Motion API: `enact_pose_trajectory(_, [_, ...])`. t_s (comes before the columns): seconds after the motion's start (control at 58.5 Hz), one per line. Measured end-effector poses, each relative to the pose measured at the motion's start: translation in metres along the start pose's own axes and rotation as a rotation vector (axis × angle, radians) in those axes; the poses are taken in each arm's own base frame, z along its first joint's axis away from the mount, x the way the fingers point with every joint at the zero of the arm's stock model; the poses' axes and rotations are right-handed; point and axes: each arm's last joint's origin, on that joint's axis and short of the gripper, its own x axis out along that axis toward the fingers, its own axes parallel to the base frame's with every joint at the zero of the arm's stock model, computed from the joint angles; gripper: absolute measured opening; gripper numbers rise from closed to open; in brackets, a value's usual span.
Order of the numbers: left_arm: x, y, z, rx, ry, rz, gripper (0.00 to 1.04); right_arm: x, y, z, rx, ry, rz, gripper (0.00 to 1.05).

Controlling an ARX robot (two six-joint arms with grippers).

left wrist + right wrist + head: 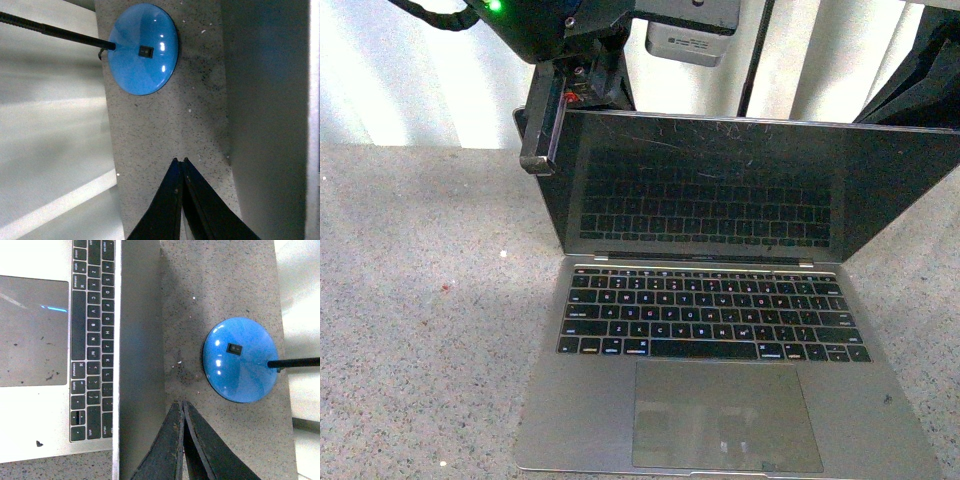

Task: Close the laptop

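Laptop (720, 330) lid stands open just ahead of the left gripper (540, 158), pinched closed like the right gripper (181, 404).

Desk-type workspace, office or lab, hard to tell which. Speckled grey stone-look countertop (420, 300); open laptop (720, 340) on it; blue desk-lamp base (240, 360) with small switch (233, 347), black stem (295, 362); pale, brightly lit backdrop (400, 70) behind.

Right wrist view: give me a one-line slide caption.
Shut right gripper hovers behind the lid of the open laptop, beside a blue lamp base.
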Motion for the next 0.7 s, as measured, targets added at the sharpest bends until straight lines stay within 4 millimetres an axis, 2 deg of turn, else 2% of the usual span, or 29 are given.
enact_pose_trajectory(0.701, [-0.002, -0.031, 0.006, 0.002, 0.016, -0.115, 0.04, 0.01, 0.022, -0.007, 0.038, 0.05, 0.072, 0.03])
